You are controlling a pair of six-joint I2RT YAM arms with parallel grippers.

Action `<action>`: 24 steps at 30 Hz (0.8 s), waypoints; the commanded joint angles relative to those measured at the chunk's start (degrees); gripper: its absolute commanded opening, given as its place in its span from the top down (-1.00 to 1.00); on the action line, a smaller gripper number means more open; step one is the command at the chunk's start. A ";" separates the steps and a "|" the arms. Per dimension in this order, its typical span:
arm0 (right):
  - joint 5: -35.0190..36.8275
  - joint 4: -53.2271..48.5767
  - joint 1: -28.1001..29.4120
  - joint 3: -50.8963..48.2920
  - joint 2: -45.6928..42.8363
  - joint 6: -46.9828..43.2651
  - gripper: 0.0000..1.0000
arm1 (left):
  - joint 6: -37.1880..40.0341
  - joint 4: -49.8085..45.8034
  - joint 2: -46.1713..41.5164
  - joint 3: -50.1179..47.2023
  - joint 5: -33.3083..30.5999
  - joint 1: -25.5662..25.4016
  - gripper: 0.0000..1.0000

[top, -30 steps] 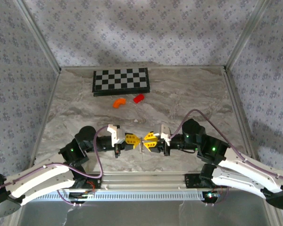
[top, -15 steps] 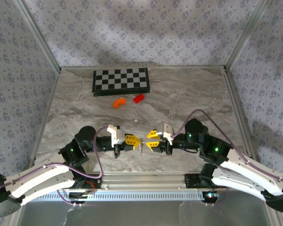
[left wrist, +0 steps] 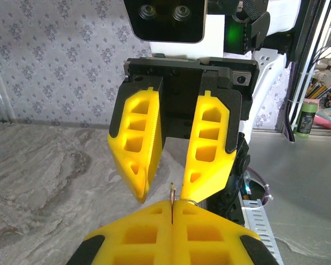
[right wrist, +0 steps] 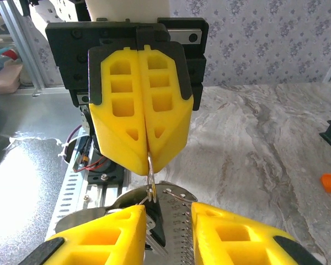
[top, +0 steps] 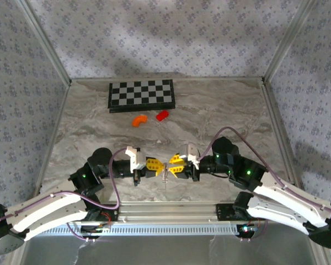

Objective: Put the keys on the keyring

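My left gripper [top: 159, 165] is shut on the keyring [top: 165, 175], a thin silvery loop sticking out past its yellow tips near the table's front edge. In the left wrist view the keyring [left wrist: 172, 194] stands edge-on in the seam of my left gripper [left wrist: 172, 207]. My right gripper [top: 170, 165] faces it tip to tip, open. In the right wrist view the keyring [right wrist: 152, 172] hangs down from the closed left fingers [right wrist: 165, 130]. The keys [right wrist: 176, 221], a silvery toothed blade with a dark piece, hang below the spread pads of my right gripper [right wrist: 168, 214], touching the loop's lower end.
A checkerboard [top: 142, 95] lies at the back left. In front of it are a curved orange piece [top: 139, 120] and a red block [top: 163, 115]. A metal rail [top: 171, 210] runs along the near edge under both arms.
The right gripper drew back to the right half a second ago and has now come back close to the left gripper's tips. The left arm has stayed still, shut on the loop.
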 commanded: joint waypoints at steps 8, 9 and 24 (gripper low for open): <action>-2.66 4.12 0.43 0.56 0.94 -0.33 0.46 | -0.72 1.77 -0.39 1.82 1.10 -0.25 1.00; -2.66 4.15 0.47 0.62 1.14 -0.33 0.47 | -0.74 1.81 -0.42 1.79 1.06 -0.25 1.00; 2.43 -6.65 1.11 6.13 3.17 -4.35 1.00 | 1.91 -7.01 -0.09 4.44 -6.49 -0.25 0.93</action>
